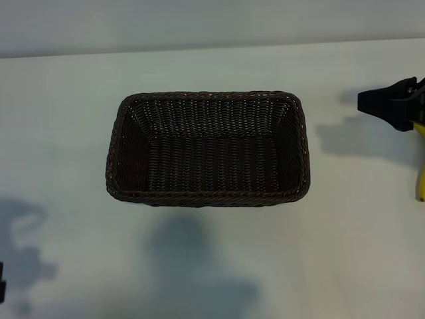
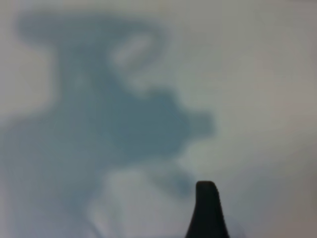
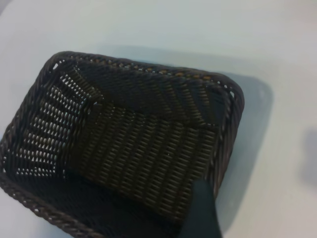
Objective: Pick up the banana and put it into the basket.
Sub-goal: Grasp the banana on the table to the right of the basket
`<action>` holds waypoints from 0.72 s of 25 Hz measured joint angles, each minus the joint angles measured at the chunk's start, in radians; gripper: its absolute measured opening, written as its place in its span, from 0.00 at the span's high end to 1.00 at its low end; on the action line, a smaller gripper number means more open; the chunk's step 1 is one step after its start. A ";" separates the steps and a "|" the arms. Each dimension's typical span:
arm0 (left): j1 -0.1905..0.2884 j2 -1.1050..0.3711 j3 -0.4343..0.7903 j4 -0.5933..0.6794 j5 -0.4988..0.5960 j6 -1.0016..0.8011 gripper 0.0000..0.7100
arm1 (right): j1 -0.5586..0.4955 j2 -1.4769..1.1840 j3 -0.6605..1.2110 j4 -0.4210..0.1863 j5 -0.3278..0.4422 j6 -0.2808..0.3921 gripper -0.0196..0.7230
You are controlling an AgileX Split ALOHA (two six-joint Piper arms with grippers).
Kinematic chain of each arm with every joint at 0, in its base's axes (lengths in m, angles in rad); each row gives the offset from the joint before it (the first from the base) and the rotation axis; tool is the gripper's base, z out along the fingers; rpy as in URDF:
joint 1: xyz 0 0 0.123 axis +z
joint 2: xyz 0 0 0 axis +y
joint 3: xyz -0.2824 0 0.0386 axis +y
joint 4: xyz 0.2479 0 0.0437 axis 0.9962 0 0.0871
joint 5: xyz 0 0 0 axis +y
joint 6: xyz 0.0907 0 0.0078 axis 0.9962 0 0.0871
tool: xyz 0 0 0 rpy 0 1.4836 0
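Observation:
The dark brown woven basket (image 1: 126, 149) stands empty in the middle of the white table, and the right wrist view looks down into the basket (image 3: 49, 84). Only a yellow sliver of the banana (image 1: 420, 179) shows, at the far right edge of the exterior view. My right gripper (image 1: 373, 104) hangs just above that sliver, its black fingers pointing toward the basket and holding nothing. One fingertip (image 3: 202, 201) shows over the basket's near corner. A dark scrap of my left arm (image 1: 2, 284) sits at the bottom left edge. One of its fingertips (image 2: 206, 201) hovers over bare table.
The white table (image 1: 212, 266) carries arm shadows at the front left and in front of the basket. A pale wall band runs along the table's back edge.

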 joint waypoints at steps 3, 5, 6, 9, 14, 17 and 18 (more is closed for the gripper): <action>0.000 -0.099 0.003 0.000 0.001 0.000 0.21 | 0.000 0.000 0.000 0.000 0.000 0.000 0.20; 0.000 -0.160 0.003 -0.002 -0.001 0.000 0.21 | 0.000 0.000 0.000 0.000 0.000 0.000 0.20; 0.003 -0.192 0.003 -0.002 -0.002 0.000 0.21 | 0.000 0.000 0.000 0.000 0.000 0.000 0.20; 0.032 -0.279 0.003 -0.003 -0.002 0.000 0.21 | 0.000 0.000 0.000 0.000 0.000 0.001 0.20; 0.135 -0.402 0.003 -0.002 -0.002 -0.001 0.21 | 0.000 0.000 0.000 0.000 0.000 0.001 0.20; 0.163 -0.467 0.003 -0.001 -0.002 -0.001 0.21 | 0.000 0.000 0.000 0.000 -0.011 0.001 0.20; 0.163 -0.491 0.003 -0.001 -0.002 -0.001 0.21 | 0.000 0.000 0.000 0.000 -0.021 0.001 0.20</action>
